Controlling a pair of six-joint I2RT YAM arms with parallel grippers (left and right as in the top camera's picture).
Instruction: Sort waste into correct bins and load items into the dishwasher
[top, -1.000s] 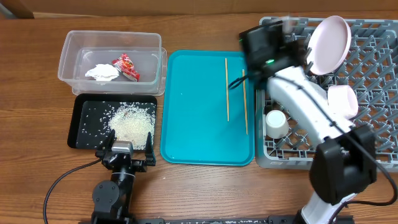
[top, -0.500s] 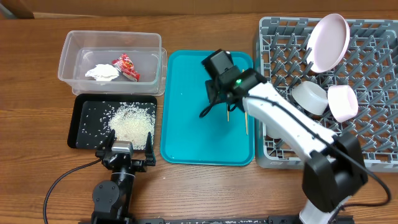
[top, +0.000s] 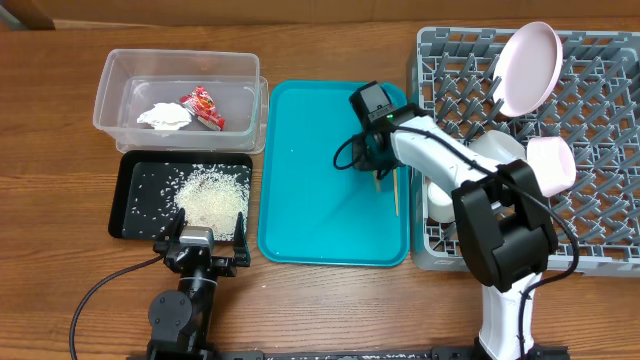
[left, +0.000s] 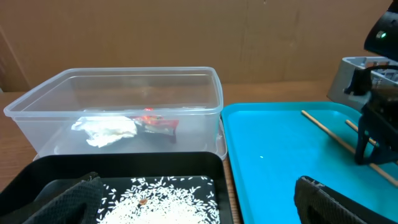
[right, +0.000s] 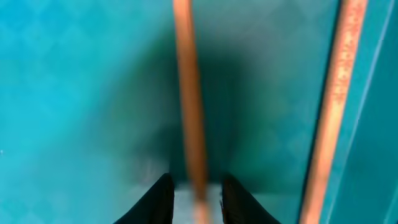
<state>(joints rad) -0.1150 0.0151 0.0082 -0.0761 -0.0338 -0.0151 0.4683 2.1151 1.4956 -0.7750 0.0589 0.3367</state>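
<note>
Straddling the left chopstick (right: 188, 93) on the teal tray (top: 300, 200), jaws narrowly parted and clamping nothing, the right gripper (right: 197, 186) apparently needed to pinch it for the dish rack (top: 600, 230).

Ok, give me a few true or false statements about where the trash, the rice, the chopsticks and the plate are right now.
1. The red wrapper and the napkin lie in the clear tub. True.
2. The rice sits on the teal tray. False: it is in the black tray.
3. The right gripper straddles one chopstick on the teal tray. True.
4. Both chopsticks are loaded in the grey rack. False: both lie on the teal tray.
5. The large plate lies flat on the teal tray. False: it stands on edge in the grey rack.
</note>
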